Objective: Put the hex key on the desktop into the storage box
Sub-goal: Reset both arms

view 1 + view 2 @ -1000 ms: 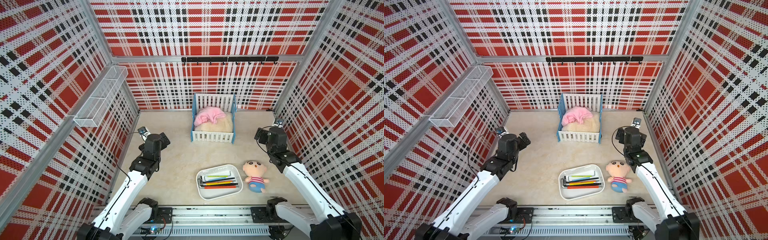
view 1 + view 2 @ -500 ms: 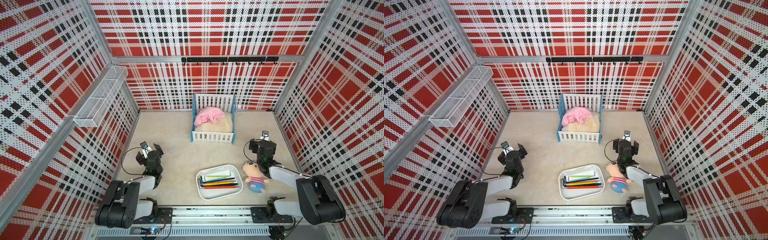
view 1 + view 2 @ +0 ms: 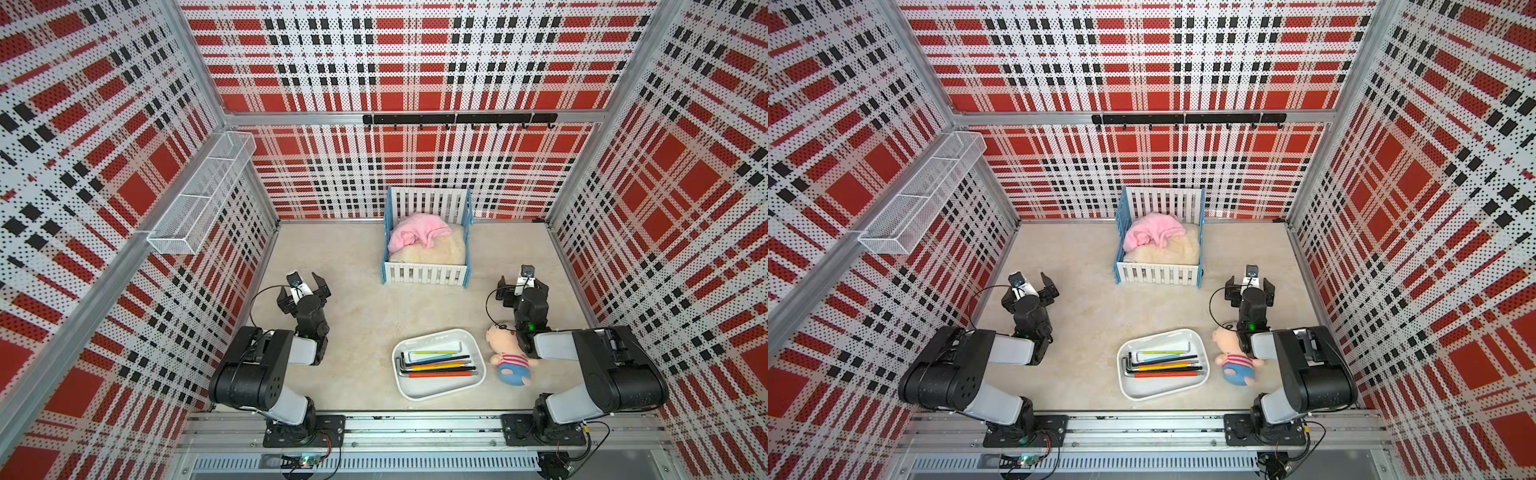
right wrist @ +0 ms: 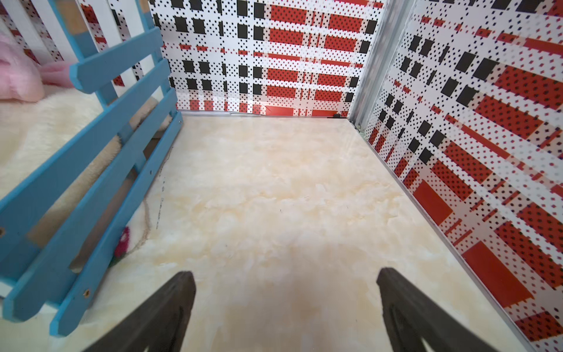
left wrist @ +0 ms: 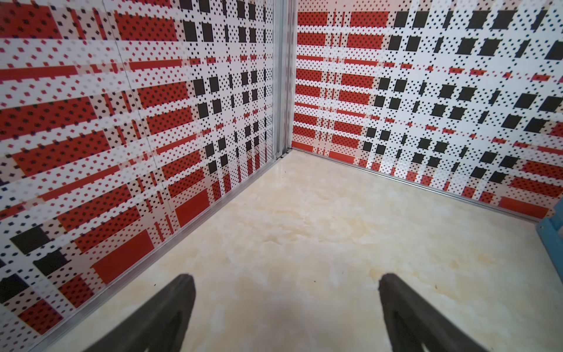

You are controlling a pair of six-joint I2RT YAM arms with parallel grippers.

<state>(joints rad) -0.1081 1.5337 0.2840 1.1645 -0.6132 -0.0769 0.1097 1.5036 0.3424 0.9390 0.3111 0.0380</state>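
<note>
The white storage box [image 3: 436,386] [image 3: 1158,384] sits on the beige desktop [image 3: 365,316] near the front, between the two arms. Several coloured hex keys [image 3: 440,365] [image 3: 1163,365] lie side by side inside it; I see no hex key on the bare desktop. My left gripper [image 3: 302,291] [image 3: 1029,291] is at the left, open and empty, well away from the box. My right gripper [image 3: 521,286] [image 3: 1249,286] is at the right, open and empty. In both wrist views only bare desktop lies between the spread fingertips of the left gripper [image 5: 286,280] and the right gripper [image 4: 286,277].
A blue-and-white crib [image 3: 426,274] [image 4: 91,152] with a pink cloth [image 3: 417,232] stands at the back centre. A plush doll [image 3: 509,353] lies right of the box, beside the right arm. A wire basket [image 3: 199,195] hangs on the left wall, a black hook rail [image 3: 457,119] on the back wall.
Both arms have folded from a raised, stretched pose, and their grippers are now lower over the middle of the desktop. Both grippers stayed open. The box and the keys have not moved.
</note>
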